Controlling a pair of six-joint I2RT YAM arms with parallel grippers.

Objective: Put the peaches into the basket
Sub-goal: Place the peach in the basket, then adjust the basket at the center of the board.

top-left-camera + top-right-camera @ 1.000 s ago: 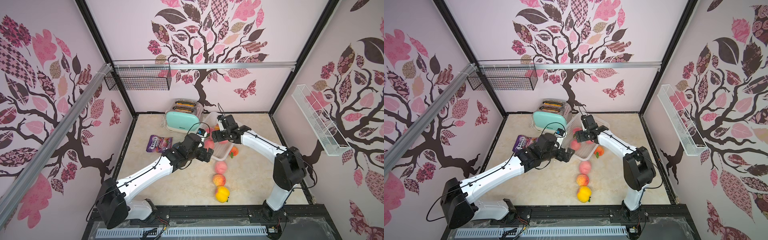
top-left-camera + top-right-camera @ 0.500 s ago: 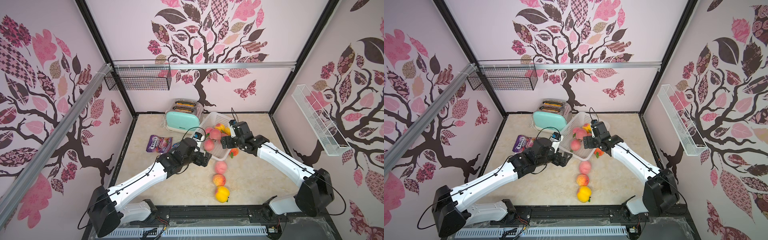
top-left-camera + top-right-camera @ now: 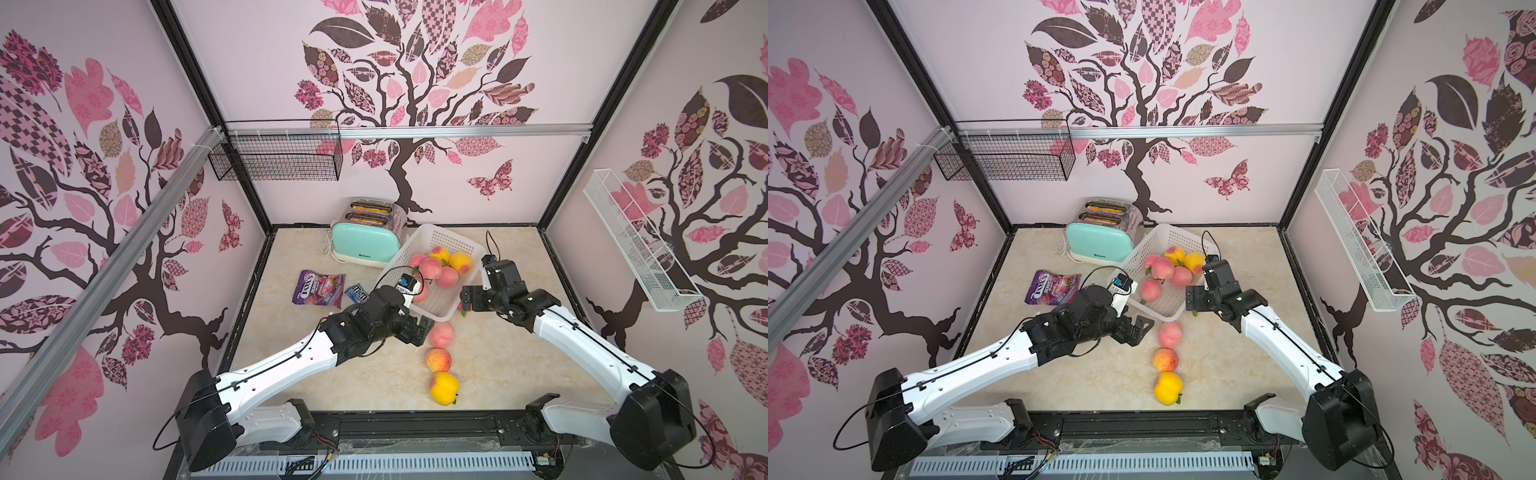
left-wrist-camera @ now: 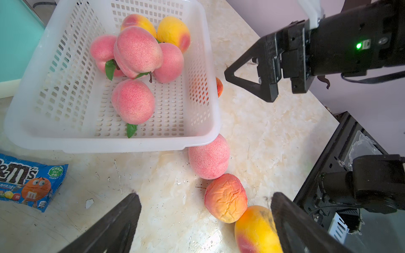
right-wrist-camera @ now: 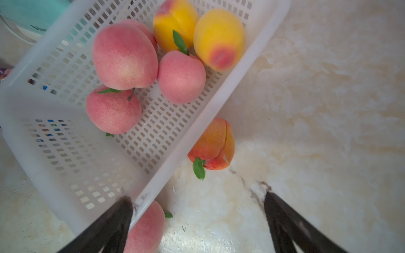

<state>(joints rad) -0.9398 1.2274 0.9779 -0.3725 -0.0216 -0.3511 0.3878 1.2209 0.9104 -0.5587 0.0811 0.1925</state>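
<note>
My left jaws are released and spread wide with nothing between them. They hang over the bench (image 3: 490,374) just short of the basket (image 4: 105,145). My right jaws are also spread and empty, over the bench beside the basket's right-hand wall. In my right wrist view one finger (image 5: 114,221) crosses the basket's corner rim.

The basket stands skew to the bench's edges, behind and a little right of the bench's middle. Its longer sides seem to run from my side toward the back wall, slanting right. The mint toaster (image 3: 365,243) is just beside its far left corner. A purple sweet bag (image 3: 318,288) and a blue M&M's packet (image 4: 28,181) lie to its left, by my left arm. One black wire basket (image 3: 276,160) hangs on the back wall and one white wire shelf (image 3: 636,245) on the right wall.

I count ten peaches. Six lie in the basket, four pink (image 4: 138,51) and two yellow (image 5: 219,39), heaped toward its far end. Four lie on the bench:
- An orange-red one (image 5: 211,144) sits tight against the right-hand wall, cleft up, its leaf on the bench.
- A pink one (image 3: 441,335) is tucked at the near corner, touching the rim.
- An orange-red (image 3: 437,359) and a yellow (image 3: 444,387) follow the pink one in one touching row, running straight toward the bench's front edge.
</note>
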